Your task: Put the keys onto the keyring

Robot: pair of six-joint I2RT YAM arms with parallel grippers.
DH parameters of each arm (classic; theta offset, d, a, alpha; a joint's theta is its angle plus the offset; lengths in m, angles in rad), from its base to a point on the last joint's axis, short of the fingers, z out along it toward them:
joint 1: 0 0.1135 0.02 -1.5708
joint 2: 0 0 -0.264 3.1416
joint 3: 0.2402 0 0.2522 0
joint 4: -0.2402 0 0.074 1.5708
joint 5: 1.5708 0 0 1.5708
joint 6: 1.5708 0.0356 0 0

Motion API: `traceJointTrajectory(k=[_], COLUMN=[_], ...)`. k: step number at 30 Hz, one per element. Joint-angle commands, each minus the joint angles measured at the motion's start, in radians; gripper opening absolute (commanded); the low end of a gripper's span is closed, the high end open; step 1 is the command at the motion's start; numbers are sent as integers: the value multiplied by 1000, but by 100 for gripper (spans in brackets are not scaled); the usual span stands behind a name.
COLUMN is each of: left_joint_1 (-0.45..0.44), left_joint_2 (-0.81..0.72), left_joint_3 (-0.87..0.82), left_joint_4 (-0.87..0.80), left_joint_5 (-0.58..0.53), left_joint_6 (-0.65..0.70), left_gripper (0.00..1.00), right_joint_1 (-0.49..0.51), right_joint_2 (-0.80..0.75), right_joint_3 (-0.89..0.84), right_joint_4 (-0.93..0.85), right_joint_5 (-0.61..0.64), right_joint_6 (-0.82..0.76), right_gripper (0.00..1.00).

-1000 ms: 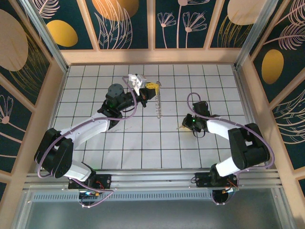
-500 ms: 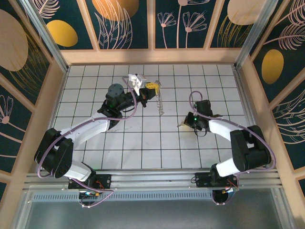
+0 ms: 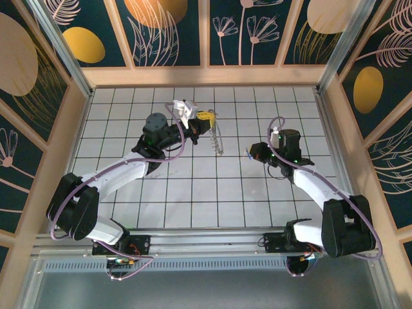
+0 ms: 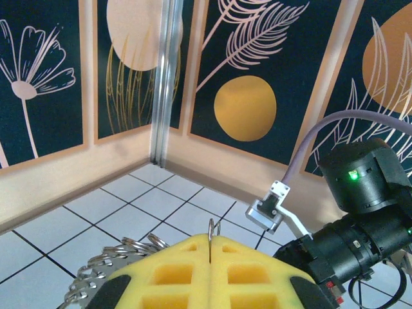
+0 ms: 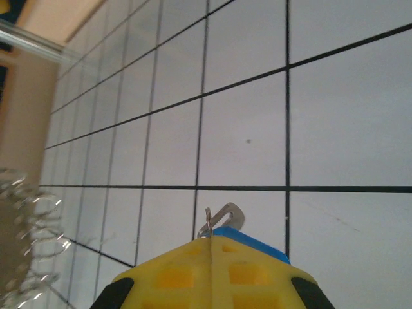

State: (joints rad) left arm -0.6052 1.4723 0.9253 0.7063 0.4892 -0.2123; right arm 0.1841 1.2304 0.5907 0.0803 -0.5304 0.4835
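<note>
Tiled table (image 3: 193,193), right hand (image 5: 211,248) pinching key (image 5: 241,237) — left hand (image 4: 210,248) gripping keyring (image 3: 217,138)

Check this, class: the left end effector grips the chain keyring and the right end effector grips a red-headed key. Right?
One slip: the key in the right end effector has a blue head, not red; the right wrist view shows it. The left end effector does grip the keyring.

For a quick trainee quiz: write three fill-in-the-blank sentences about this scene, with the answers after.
The left gripper, shut on the keyring, has ___ pads.
The right gripper pinches a key with a ___ plastic head.
The table is covered in ___ tiles.
Missing words: yellow; blue; white.
</note>
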Motion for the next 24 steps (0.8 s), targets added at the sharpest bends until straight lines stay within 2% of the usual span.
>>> traceJointTrajectory(k=[1,7,15,24], left_joint_1=[-5,-5,-5,-5], left_joint_2=[-1,0,1,14], left_joint_3=[33,29,23,28], left_joint_4=[54,62,71,74], left_joint_5=[19,27,29,38], left_joint_6=[-12,-13,-9,-9], left_gripper=[0,0,0,0], right_joint_1=[-23,-44,-58,-68], right_joint_2=[-49,-112,-177,-210], right_joint_3=[-39,-66,-90,-89], right_joint_4=[120,210,311,329], right_joint_5=[-174,-299,-401,-431], right_joint_6=[-11,-6,13,17], right_gripper=[0,0,0,0])
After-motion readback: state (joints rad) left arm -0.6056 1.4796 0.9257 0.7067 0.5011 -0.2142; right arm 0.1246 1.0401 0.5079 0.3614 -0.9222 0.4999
